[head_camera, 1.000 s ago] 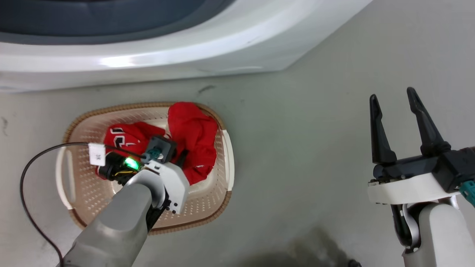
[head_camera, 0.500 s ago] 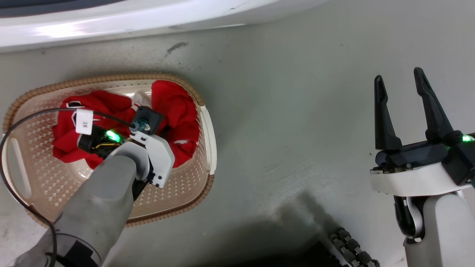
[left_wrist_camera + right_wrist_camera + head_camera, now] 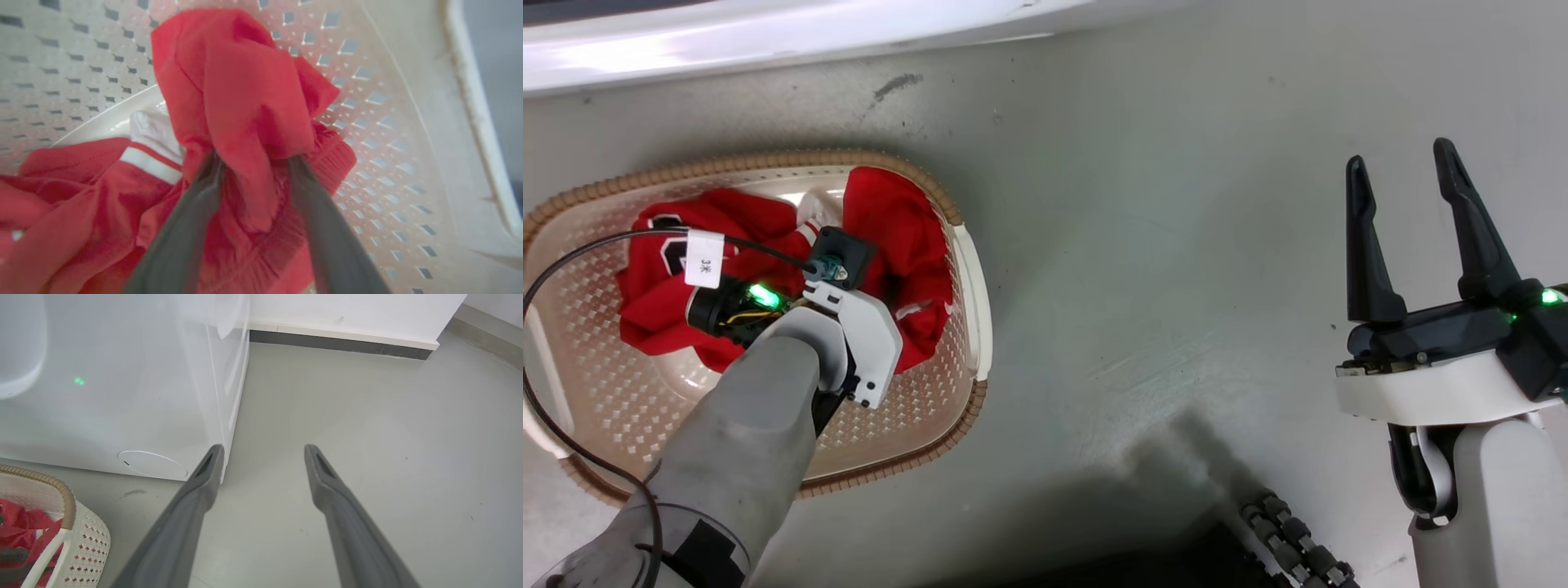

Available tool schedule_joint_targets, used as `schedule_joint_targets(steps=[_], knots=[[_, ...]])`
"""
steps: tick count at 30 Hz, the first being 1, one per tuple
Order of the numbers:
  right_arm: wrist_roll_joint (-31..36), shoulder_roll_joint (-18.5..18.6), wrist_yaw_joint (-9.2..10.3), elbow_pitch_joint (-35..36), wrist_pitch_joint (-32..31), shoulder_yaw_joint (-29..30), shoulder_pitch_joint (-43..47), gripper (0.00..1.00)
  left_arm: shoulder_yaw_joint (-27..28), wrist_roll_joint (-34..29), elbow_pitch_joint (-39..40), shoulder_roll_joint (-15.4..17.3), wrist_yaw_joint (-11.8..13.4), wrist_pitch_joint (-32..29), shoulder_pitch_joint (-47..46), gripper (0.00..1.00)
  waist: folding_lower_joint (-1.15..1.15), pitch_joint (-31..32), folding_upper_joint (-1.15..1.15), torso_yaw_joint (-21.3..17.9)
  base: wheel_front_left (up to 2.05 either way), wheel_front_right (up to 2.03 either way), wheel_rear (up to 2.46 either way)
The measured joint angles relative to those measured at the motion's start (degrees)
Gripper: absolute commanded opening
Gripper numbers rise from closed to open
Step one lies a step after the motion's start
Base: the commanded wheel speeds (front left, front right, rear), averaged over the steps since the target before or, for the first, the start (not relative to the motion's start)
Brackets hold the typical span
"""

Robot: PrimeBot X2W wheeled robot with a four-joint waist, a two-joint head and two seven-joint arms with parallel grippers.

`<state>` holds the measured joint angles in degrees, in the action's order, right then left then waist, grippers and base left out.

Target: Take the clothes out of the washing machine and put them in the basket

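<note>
Down at 9 o'clock in my head view, the basket [image 3: 768, 157] sits on the floor [image 3: 1135, 245] with the clothes [image 3: 898, 220] heaped inside it, and the washer [image 3: 768, 49] runs along the edge from 10 to 12 o'clock. My left gripper [image 3: 253, 161] is inside the basket, jaws parted, with a red fold draped over and between the tips. My right gripper [image 3: 1398, 163] hangs at 3 o'clock above the floor, well apart from the basket, jaws wide and empty.

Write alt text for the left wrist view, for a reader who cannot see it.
The left gripper reaches into the cream perforated basket, dark fingers apart, red clothes bunched over their tips. A white-striped red jersey lies at lower left.
</note>
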<state>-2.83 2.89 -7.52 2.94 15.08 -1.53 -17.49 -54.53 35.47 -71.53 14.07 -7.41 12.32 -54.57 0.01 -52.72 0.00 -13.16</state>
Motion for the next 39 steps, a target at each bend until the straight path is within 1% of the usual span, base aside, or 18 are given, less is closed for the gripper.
schedule_joint_targets(steps=[9, 12, 15, 21, 23, 26, 29, 32, 39], knots=[[0.9, 0.0, 0.0, -2.0, 0.0, 0.4, -0.1, 1.0, 0.9, 0.6, 0.1, -1.3, 0.7, 2.5, 1.2, 1.0, 0.0, 5.7, 0.0, 0.7, 0.0, 0.0, 0.0], [1.4, 0.0, 0.01, -2.9, 0.0, 0.6, 0.1, 1.0, 1.7, 0.5, 2.2, -1.4, 0.7, 2.6, 2.4, 1.0, -0.01, 8.6, 0.0, 1.1, 0.0, 0.0, 0.0], [1.8, 0.0, 0.0, -3.6, 0.0, 1.0, 0.4, 1.0, 3.6, 0.6, 5.6, -0.7, 1.1, 2.7, 3.7, 1.0, -0.01, 11.8, 0.0, 1.7, 0.0, 0.0, 0.0], [2.8, 0.0, 0.0, -5.4, 0.0, 2.4, 1.9, 1.0, 9.4, 0.2, 13.2, 0.5, 2.4, 2.7, 8.7, 1.0, -0.01, 19.0, 0.0, 3.2, 0.0, 0.0, 0.0], [3.0, 0.0, 0.0, -5.9, 0.0, 3.0, 2.6, 1.0, 11.9, -0.2, 16.6, 1.1, 2.7, 2.7, 10.4, 1.0, -0.01, 21.6, 0.0, 3.8, 0.0, 0.0, 0.0], [3.5, 0.0, 0.01, -6.5, 0.0, 3.7, 3.4, 1.0, 16.4, -1.7, 22.1, 2.3, 3.7, 2.7, 13.0, 1.0, -0.01, 25.3, 0.0, 4.8, 0.0, 0.0, 0.0], [4.0, 0.0, 0.0, -7.0, 0.0, 4.3, 4.3, 1.0, 20.9, -4.0, 28.4, 3.0, 4.6, 2.7, 15.6, 1.0, -0.02, 28.7, 0.0, 6.0, 0.0, 0.0, 0.0], [4.3, 0.0, 0.01, -7.4, 0.0, 4.8, 5.3, 1.0, 25.7, -6.5, 34.6, 3.3, 6.0, 2.7, 19.2, 1.0, -0.02, 31.9, 0.0, 7.4, 0.0, 0.0, 0.0], [4.4, 0.0, 0.0, -8.3, 0.0, 5.5, 8.5, 1.0, 34.6, -13.1, 46.4, 2.6, 7.8, 2.7, 28.8, 1.0, -0.02, 38.4, 0.0, 10.8, 0.0, 0.0, 0.0]])
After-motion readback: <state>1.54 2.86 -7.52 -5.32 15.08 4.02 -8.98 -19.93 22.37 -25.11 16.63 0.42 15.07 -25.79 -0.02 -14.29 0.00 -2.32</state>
